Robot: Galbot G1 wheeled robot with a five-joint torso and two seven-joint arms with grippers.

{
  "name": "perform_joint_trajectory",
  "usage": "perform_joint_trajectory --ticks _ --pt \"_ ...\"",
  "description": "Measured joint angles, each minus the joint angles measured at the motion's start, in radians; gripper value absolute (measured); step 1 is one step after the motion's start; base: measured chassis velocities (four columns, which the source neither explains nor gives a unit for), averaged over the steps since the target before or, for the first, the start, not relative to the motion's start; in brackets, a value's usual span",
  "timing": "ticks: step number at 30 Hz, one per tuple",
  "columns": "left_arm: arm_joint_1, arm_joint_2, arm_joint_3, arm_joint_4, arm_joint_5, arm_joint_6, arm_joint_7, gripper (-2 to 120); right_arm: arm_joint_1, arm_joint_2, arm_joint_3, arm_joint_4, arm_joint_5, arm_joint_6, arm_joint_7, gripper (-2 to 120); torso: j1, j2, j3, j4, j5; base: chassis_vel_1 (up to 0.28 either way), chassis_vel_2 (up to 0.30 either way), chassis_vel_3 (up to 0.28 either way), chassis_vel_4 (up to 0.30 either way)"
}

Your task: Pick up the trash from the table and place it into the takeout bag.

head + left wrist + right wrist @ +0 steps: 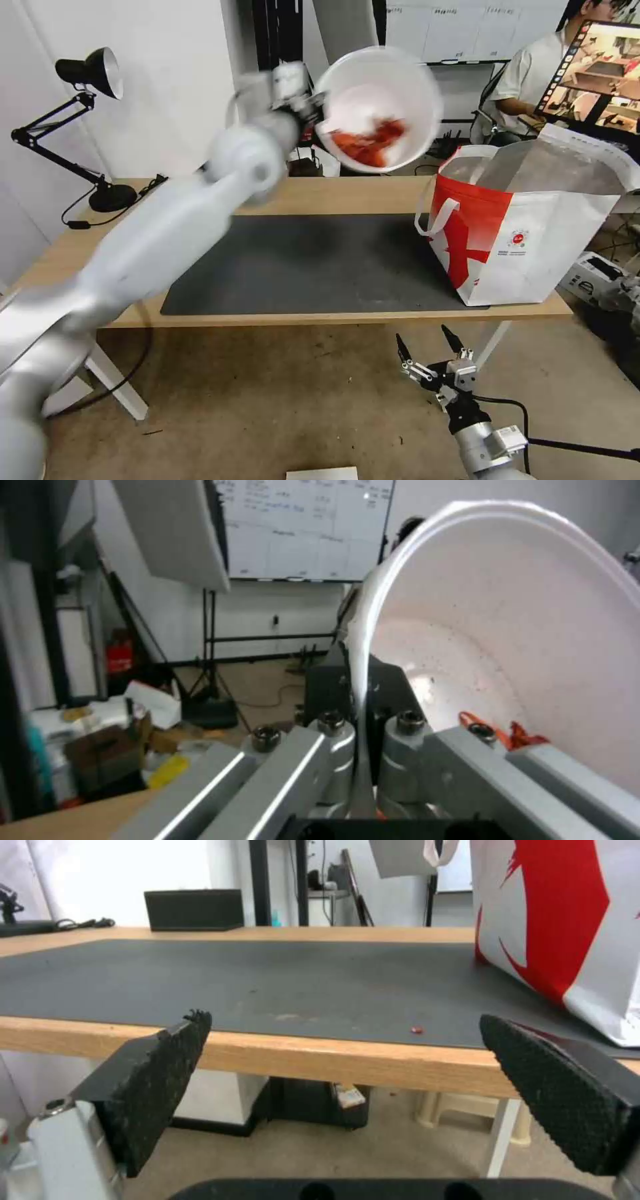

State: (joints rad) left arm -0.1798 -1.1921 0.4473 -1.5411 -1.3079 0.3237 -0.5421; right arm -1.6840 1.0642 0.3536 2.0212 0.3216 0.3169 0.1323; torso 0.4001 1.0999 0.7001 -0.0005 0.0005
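Across the middle of the head view we see the long light-wood table (313, 195) with its dark grey mat (313, 267) bare. At the right end of the mat stands the red-and-white takeout bag (527, 227), mouth open, its foil lining showing. Our left arm reaches from the lower left up to the upper centre of the frame, where the left gripper (313, 107) pinches the rim of the white bowl (379, 107), held tilted in the air to the upper left of the bag, red scraps (367, 143) inside. At the lower right, below the table edge, our right gripper (430, 347) hangs with fingers spread, holding nothing. A tiny red crumb (417, 1030) lies on the mat near the front edge.
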Motion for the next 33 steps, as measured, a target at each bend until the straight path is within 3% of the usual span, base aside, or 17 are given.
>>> perform_joint_trajectory --ticks 2,4,8,10,15,20,22,27,33 --pt "-0.023 -0.031 0.018 0.029 0.000 0.000 -0.001 0 0.000 0.000 0.000 0.000 0.000 0.000 0.000 100 0.000 0.000 0.000 0.0002 -0.0001 0.000 0.000 0.000 0.000" --pt "-0.068 -0.125 0.053 0.108 0.000 0.000 -0.001 0 0.000 0.000 0.000 0.000 0.000 0.000 0.000 100 0.000 0.000 0.000 0.0004 -0.0003 0.000 0.000 0.000 0.000" --pt "-0.085 -0.180 0.065 0.155 0.000 0.000 -0.001 0 0.000 0.000 0.000 0.000 0.000 0.000 0.000 100 0.000 0.000 0.000 0.0003 -0.0001 0.000 0.000 0.000 0.000" --pt "-0.099 -0.271 0.071 0.227 0.005 -0.003 -0.002 0 0.000 0.000 0.000 0.000 0.000 0.000 0.000 100 0.000 0.000 0.000 0.0003 -0.0002 0.000 0.000 0.000 0.000" --pt "-0.101 -0.367 0.077 0.292 0.032 -0.008 -0.020 0 0.000 0.000 0.000 0.000 0.000 0.000 0.000 100 0.000 0.000 0.000 0.0003 -0.0001 0.000 0.000 0.000 0.000" --pt "-0.098 -0.406 0.094 0.325 0.072 -0.034 -0.025 0 0.000 0.000 0.000 0.000 0.000 0.000 0.000 100 0.000 0.000 0.000 0.0002 -0.0002 0.000 0.000 0.000 0.000" --pt "-0.091 -0.411 0.140 0.337 0.147 -0.082 -0.022 0 0.000 0.000 0.000 0.000 0.000 0.000 0.000 100 0.000 0.000 0.000 0.0007 -0.0003 0.000 0.000 0.000 0.000" --pt "-0.061 -0.407 0.195 0.323 0.243 -0.126 0.010 0 0.000 0.000 0.000 0.000 0.000 0.000 0.000 100 0.000 0.000 0.000 0.0005 -0.0004 0.000 0.000 0.000 0.000" --pt "-0.054 -0.405 0.220 0.304 0.252 -0.132 0.051 0 0.000 0.000 0.000 0.000 0.000 0.000 0.000 100 0.000 0.000 0.000 0.0006 -0.0005 0.000 0.000 0.000 0.000"
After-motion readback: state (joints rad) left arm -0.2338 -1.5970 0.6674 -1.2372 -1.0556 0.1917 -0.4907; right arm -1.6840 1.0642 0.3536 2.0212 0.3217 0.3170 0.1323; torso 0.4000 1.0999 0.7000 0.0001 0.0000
